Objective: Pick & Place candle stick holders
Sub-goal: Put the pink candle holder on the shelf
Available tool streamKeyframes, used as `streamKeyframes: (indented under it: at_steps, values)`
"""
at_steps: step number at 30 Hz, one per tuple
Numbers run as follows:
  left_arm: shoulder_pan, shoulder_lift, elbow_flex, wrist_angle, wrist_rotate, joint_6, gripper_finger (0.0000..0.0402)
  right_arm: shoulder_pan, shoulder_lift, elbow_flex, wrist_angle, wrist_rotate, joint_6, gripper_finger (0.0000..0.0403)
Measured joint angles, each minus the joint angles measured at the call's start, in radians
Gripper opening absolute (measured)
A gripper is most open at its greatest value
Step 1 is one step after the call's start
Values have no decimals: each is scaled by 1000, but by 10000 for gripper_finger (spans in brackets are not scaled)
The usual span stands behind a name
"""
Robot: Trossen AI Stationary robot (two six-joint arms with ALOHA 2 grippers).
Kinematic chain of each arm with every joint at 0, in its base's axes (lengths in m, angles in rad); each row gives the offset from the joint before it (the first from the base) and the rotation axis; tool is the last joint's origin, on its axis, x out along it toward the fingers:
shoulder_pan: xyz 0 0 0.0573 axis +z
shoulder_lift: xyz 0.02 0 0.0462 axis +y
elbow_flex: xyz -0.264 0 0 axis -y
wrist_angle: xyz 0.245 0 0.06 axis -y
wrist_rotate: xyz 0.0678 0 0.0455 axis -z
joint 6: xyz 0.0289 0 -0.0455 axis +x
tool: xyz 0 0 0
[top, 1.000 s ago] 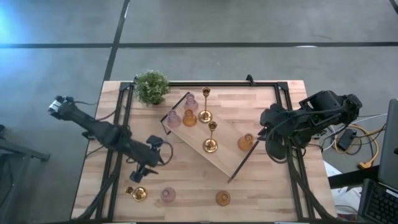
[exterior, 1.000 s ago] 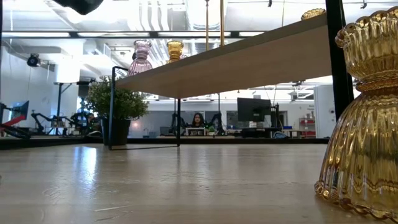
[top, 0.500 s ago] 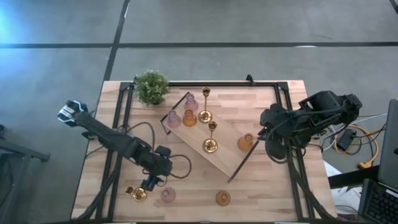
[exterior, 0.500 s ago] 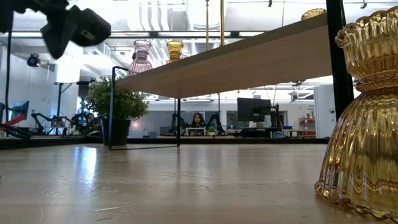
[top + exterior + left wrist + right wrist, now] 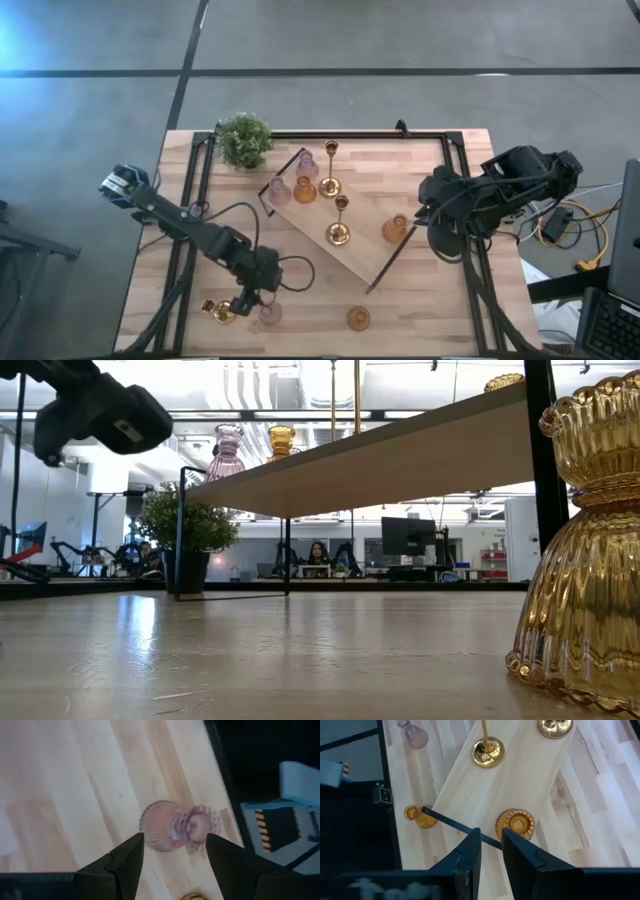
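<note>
A pale pink glass holder (image 5: pixel 270 313) stands upright on its base on the table near the front edge; it also shows in the left wrist view (image 5: pixel 177 826). My left gripper (image 5: pixel 254 304) (image 5: pixel 175 851) is open just left of it, its fingers either side of it and short of it, touching nothing. A gold holder (image 5: pixel 222 311) and an amber holder (image 5: pixel 358 318) stand on the table nearby. Several more holders stand on the light-wood tray (image 5: pixel 365 250). My right gripper (image 5: pixel 491 851) waits nearly shut over the tray's right end.
A green potted plant (image 5: pixel 244 140) stands at the far left. The tray lies slantwise across the middle, with black legs (image 5: pixel 455 827) at its ends. In the low view an amber holder (image 5: pixel 585 540) stands close at the right. Bare wood lies between the tray and the front-edge holders.
My left gripper has gone toward the table's near edge and a little to the right, from beside the gold holder to the pale pink holder. Nothing on the table has moved.
</note>
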Motion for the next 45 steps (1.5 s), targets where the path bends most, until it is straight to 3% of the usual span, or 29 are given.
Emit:
streamKeyframes:
  at_steps: [21, 25, 31, 39, 45]
  values:
    - [-3, 137, -6, 39, 26, -21, 214, 0, -20, 0, 0, 0, -2, 68]
    - [-4, 141, -6, 40, 36, -22, 169, 0, -20, 0, 0, 0, -2, 72]
    - [-2, 136, -4, 31, 37, 1, 34, 0, -20, 0, 0, 1, -2, 74]
    - [0, 88, -3, -32, 14, 2, 33, 0, -20, 0, 0, 1, -2, 62]
    - [8, -36, 35, -101, -69, -9, 33, 0, -20, 0, 0, 4, -1, 58]
